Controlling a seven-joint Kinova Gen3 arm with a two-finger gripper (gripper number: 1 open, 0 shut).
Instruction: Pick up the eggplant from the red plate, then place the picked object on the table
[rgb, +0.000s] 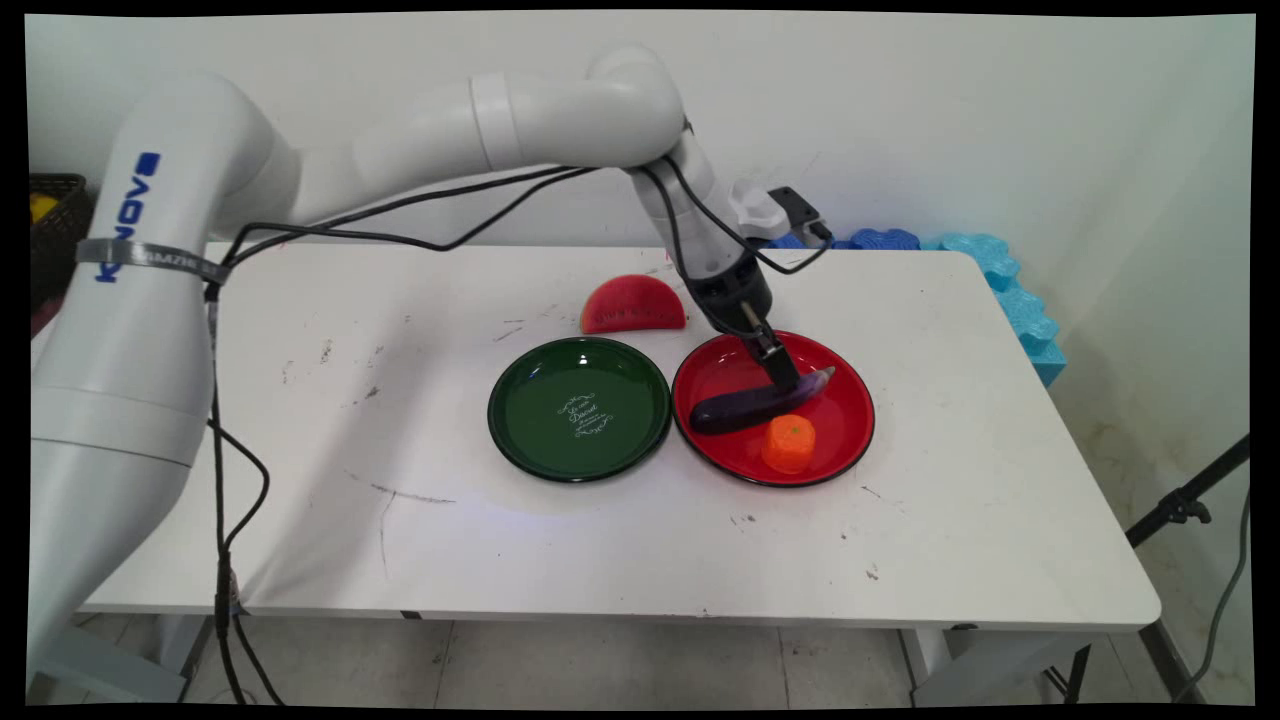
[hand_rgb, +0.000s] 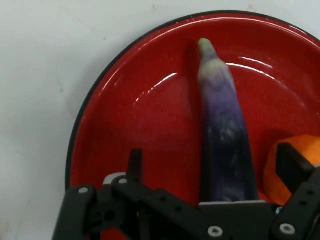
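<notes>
From the main view, the gripper (rgb: 785, 378) is down over the eggplant (rgb: 755, 405), which lies on the red plate (rgb: 850, 420) beside an orange piece (rgb: 789, 443); the green plate (rgb: 520, 410) is bare. In the hand view, the fingers (hand_rgb: 292, 165) stand wide on either side of the eggplant (hand_rgb: 225, 140), not closed on it.

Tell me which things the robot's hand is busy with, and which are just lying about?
Busy with: gripper, open around the eggplant; red plate under it; carrot chunk beside it.
Lying about: green plate; watermelon slice; blue foam.
</notes>
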